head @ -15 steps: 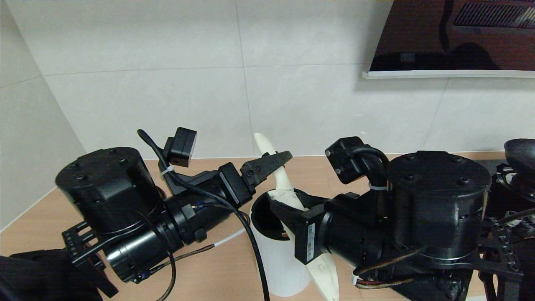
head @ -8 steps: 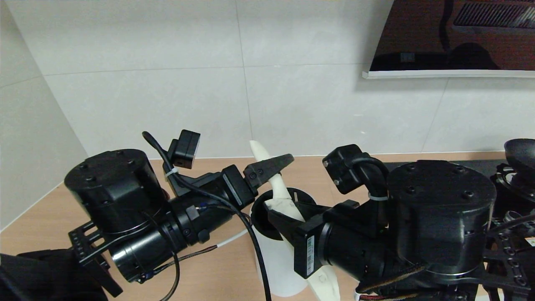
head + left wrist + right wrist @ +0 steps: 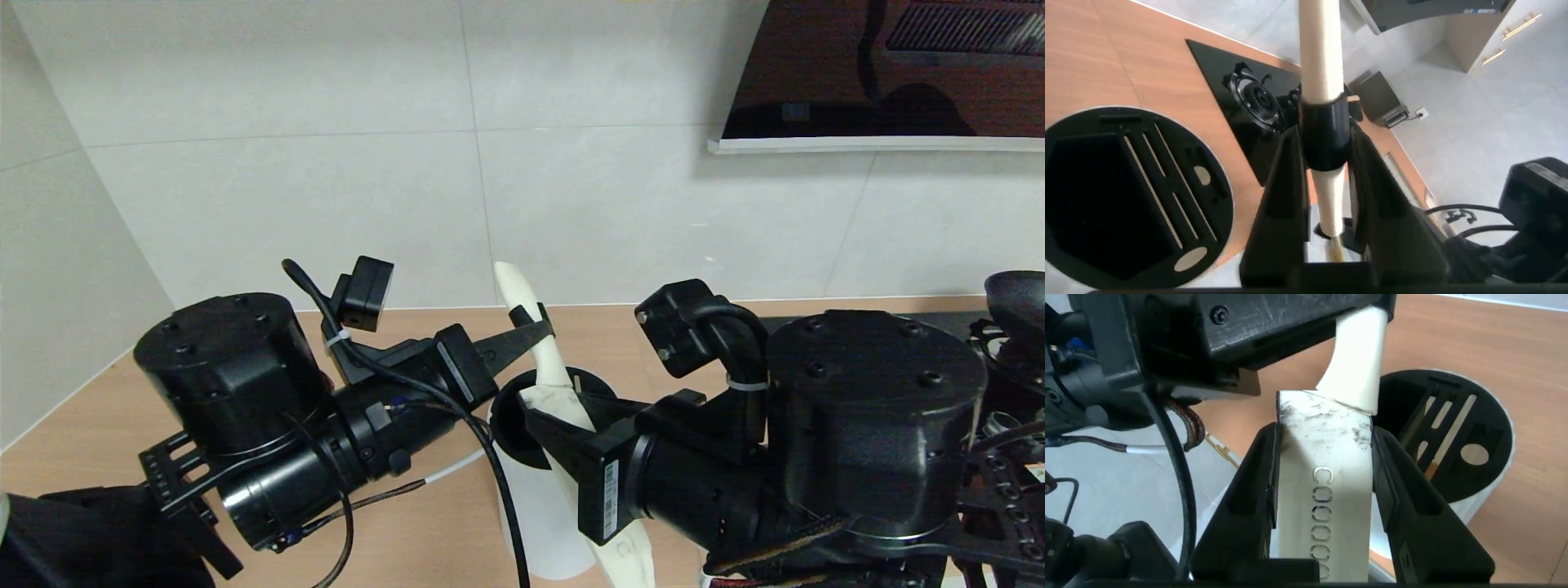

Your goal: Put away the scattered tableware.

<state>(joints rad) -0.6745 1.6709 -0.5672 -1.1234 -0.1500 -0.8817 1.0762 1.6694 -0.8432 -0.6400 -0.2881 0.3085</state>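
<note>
Cream-coloured knife is held tilted, close beside the black-topped white holder, with left gripper clamped on its handle and right gripper clamped on its blade; a regrasp is judged the step in hand, next requiring one gripper to release before lowering into a slot.
</note>
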